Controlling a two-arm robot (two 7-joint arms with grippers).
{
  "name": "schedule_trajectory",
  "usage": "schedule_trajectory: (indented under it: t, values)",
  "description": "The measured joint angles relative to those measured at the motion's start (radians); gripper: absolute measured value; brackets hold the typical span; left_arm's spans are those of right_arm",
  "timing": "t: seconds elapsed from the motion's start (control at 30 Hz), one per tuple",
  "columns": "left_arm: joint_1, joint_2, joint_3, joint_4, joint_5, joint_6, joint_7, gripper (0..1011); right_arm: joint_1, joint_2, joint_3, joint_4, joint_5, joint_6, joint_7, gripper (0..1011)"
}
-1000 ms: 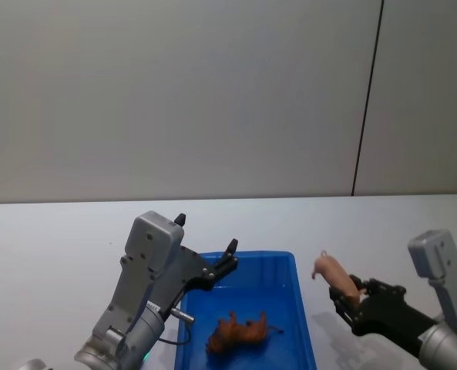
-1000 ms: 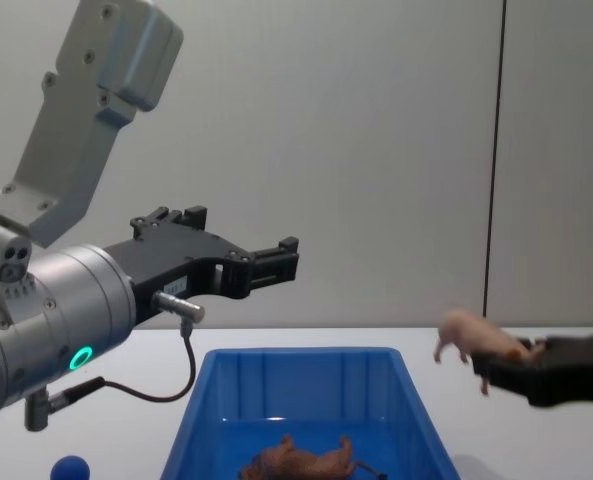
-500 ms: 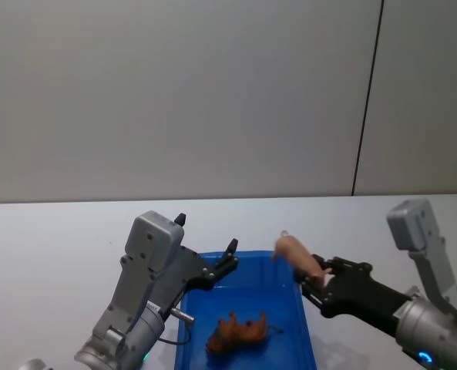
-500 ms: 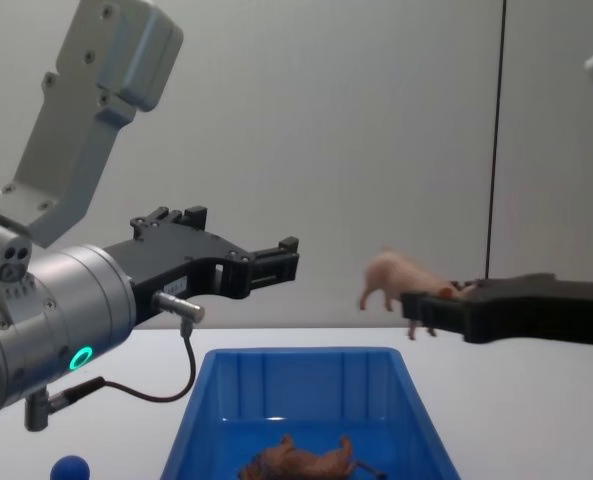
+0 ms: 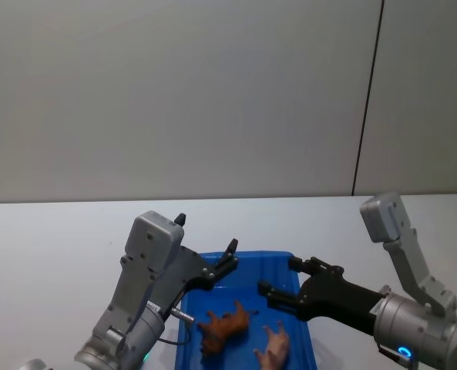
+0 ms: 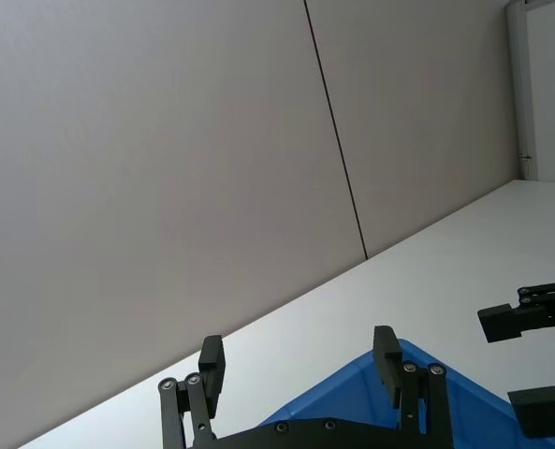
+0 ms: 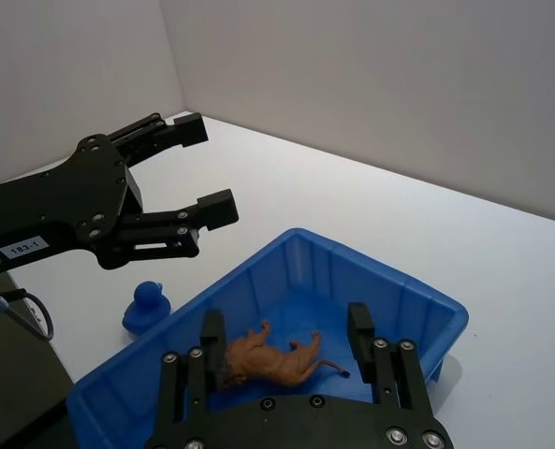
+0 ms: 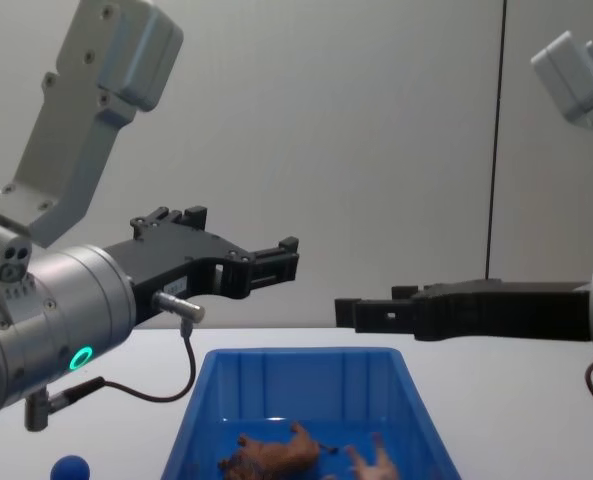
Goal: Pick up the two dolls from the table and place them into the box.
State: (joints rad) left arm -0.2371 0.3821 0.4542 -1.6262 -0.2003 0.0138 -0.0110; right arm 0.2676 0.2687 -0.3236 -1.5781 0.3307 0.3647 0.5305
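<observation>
Blue box (image 8: 306, 376) holding brown animal (image 5: 222, 327) left, pink pig (image 5: 274, 348) right; right gripper (image 5: 278, 276) and left gripper (image 6: 298, 339) above, both spread, empty.

Bright, even, diffuse light falls from overhead; the white desk (image 5: 58, 231) glows pale, with shadows beneath the fingers (image 5: 278, 296) soft and faint.

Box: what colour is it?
The box is bright blue; the right wrist view shows it best.
</observation>
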Motion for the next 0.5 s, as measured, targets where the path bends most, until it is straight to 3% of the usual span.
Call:
schedule_trajectory:
  t: [0.27, 0.5]
  values:
    - [0.0, 0.0, 0.0, 0.0, 0.0, 0.0, 0.0, 1002, -0.005, 0.017, 0.007, -0.003, 0.004, -0.03, 0.003, 984]
    - [0.0, 0.0, 0.0, 0.0, 0.0, 0.0, 0.0, 1002, -0.036, 0.061, 0.031, -0.019, 0.011, -0.079, -0.014, 1001]
